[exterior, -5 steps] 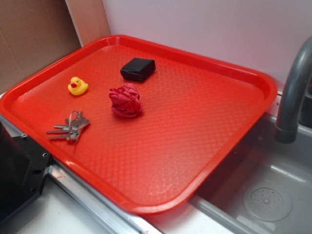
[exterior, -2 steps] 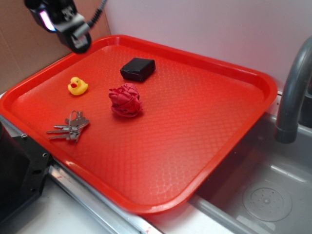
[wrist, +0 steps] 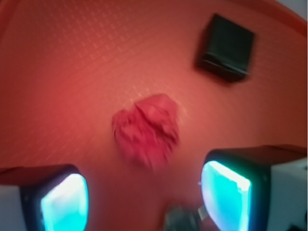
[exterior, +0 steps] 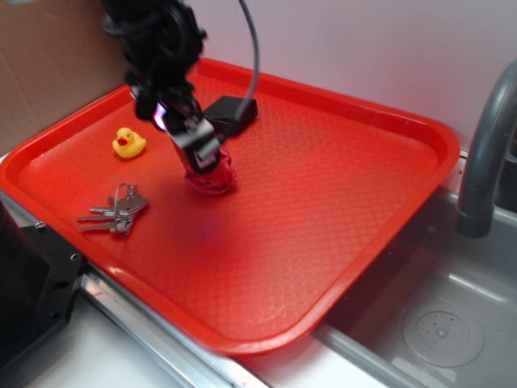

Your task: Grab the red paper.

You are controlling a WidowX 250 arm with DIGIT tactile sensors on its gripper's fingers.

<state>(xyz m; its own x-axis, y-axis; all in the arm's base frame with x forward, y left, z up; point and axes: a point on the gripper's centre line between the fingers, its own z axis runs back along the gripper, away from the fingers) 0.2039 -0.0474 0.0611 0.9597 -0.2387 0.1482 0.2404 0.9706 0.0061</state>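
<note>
Now the pincer [wrist: 144, 192] hangs right over the red paper [wrist: 147, 130], its two fingers spread apart with the crumpled ball showing in the gap between them in the wrist view; whether the fingertips [wrist: 226, 187] touch the paper cannot be told through the blur. Seen from the exterior, the arm comes down from the upper left and covers the top of the red paper [exterior: 212, 176], which lies on the red tray [exterior: 323, 202] toward its left half. Relative to the paper, the black block [exterior: 233, 109] sits just behind it, the yellow duck [exterior: 128, 142] lies to its left, and the bunch of keys [exterior: 117, 212] rests to its front left. A grey faucet [exterior: 485, 153] rises well to the right, beyond the tray's rim.
</note>
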